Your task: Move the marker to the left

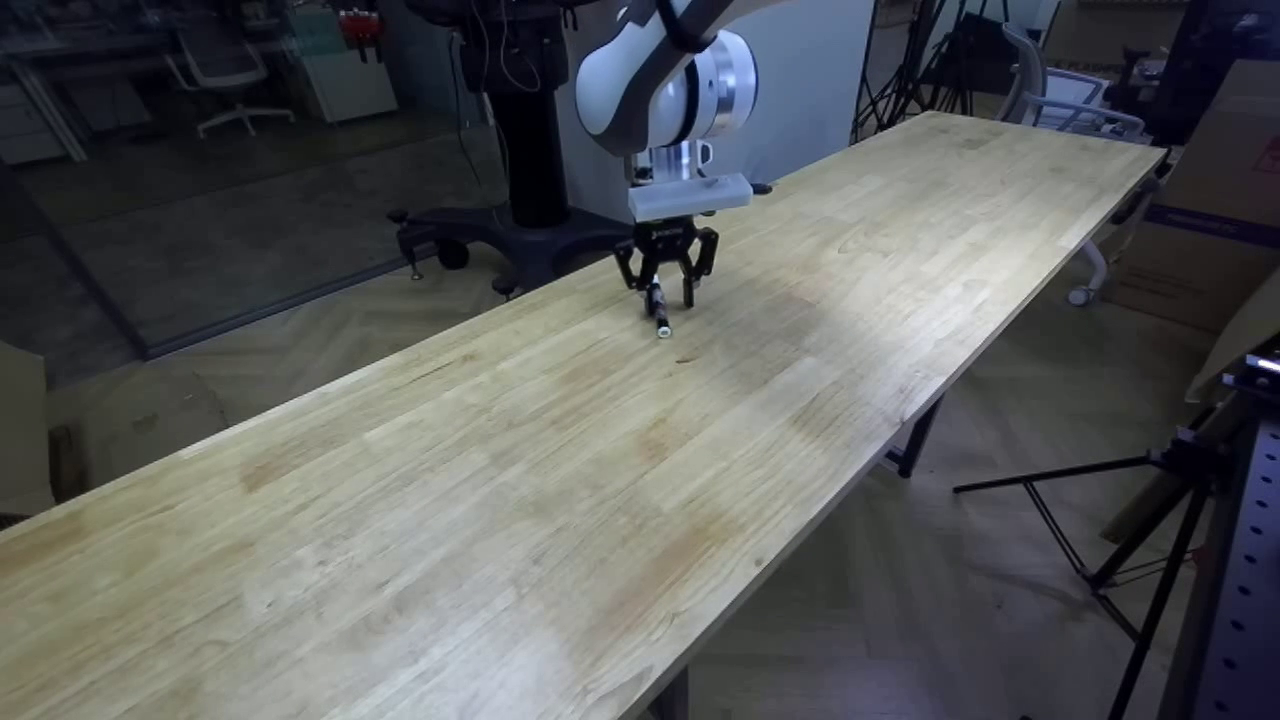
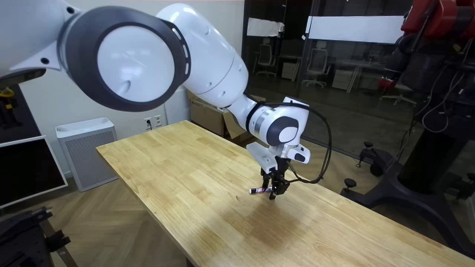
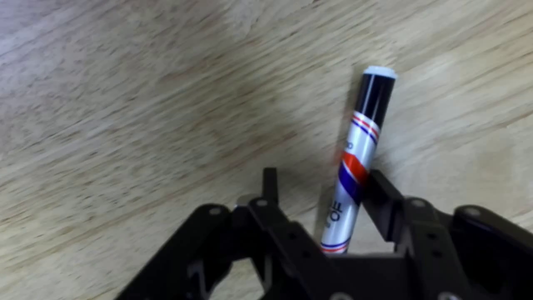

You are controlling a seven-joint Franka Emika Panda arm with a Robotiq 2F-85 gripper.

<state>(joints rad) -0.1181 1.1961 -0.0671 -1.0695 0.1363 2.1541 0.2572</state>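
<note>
The marker (image 3: 358, 146) is a short pen with a white barrel, red and blue bands, and a black end with a pale tip. It lies on the wooden table (image 1: 600, 450), and its lower end is hidden behind the gripper in the wrist view. My gripper (image 3: 322, 177) is open around it. The marker is at or against the right finger in that view, with a gap to the left finger. In both exterior views the gripper (image 1: 671, 298) (image 2: 269, 192) is low at the table, and the marker (image 1: 661, 318) (image 2: 258, 190) sticks out from between or beside the fingers.
The long table's edges run on both sides; the gripper is nearer the edge by the dark wheeled stand (image 1: 535, 150). That stand (image 2: 415, 185) is on the floor beside the table. A black tripod (image 1: 1190, 460) stands off the opposite long edge. Cardboard boxes (image 2: 207, 116) stand past one table end.
</note>
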